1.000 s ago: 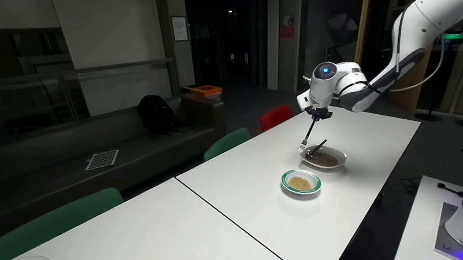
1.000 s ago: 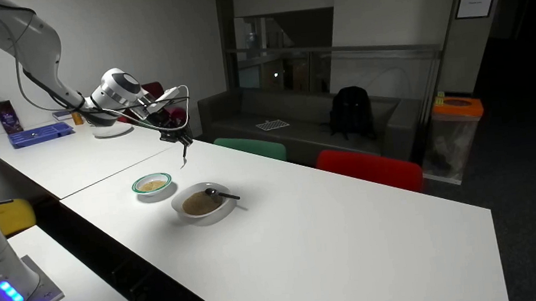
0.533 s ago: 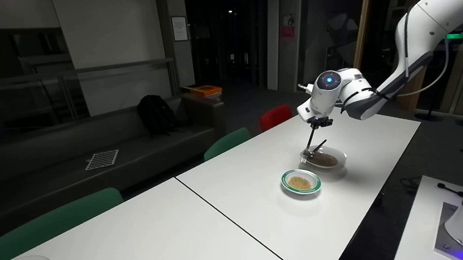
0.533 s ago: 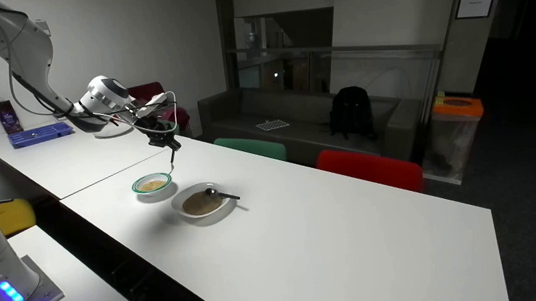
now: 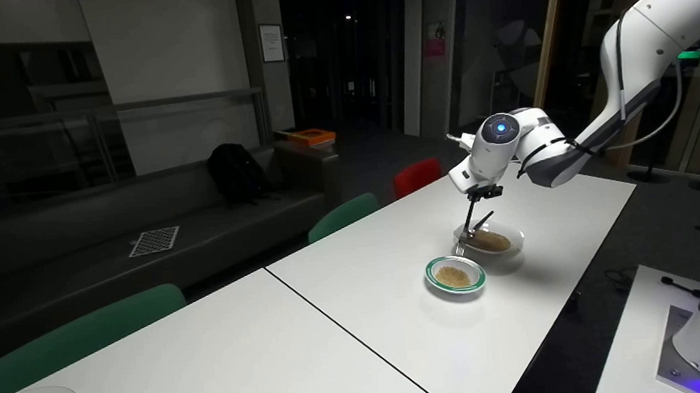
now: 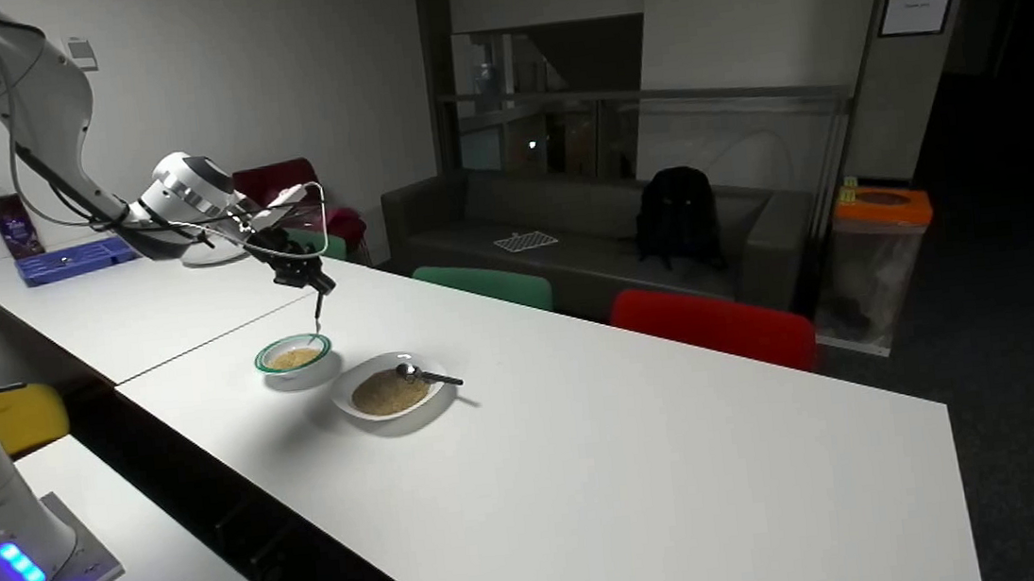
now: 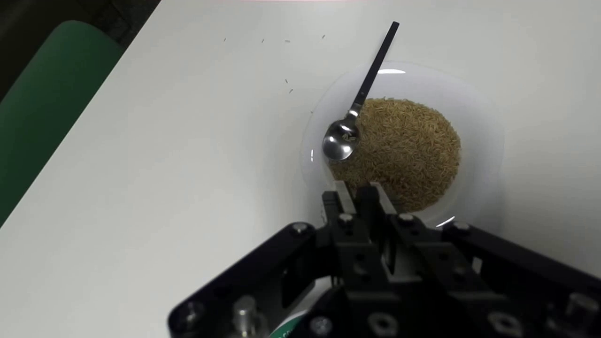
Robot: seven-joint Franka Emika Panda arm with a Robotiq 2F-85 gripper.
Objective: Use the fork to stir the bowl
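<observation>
One gripper (image 7: 359, 195), jaws pinched narrow on the handle of one fork (image 5: 469, 214), tilted, tines down, right of centre in an exterior view. One green-rimmed bowl (image 5: 458, 290) of pale grains (image 5: 453, 277), just below the tines there; contact with its rim unclear from where I stand. One white dish (image 7: 479, 141) of brown grains (image 7: 408, 150), right of centre in the wrist view, one spoon (image 7: 361, 96) lying across its rim.

In an exterior view, the bowl (image 6: 293, 373) sat on the surface (image 6: 648, 468), the fork (image 6: 319, 307) near its far rim, left of a dish (image 6: 345, 390) holding a spoon (image 6: 435, 377).
</observation>
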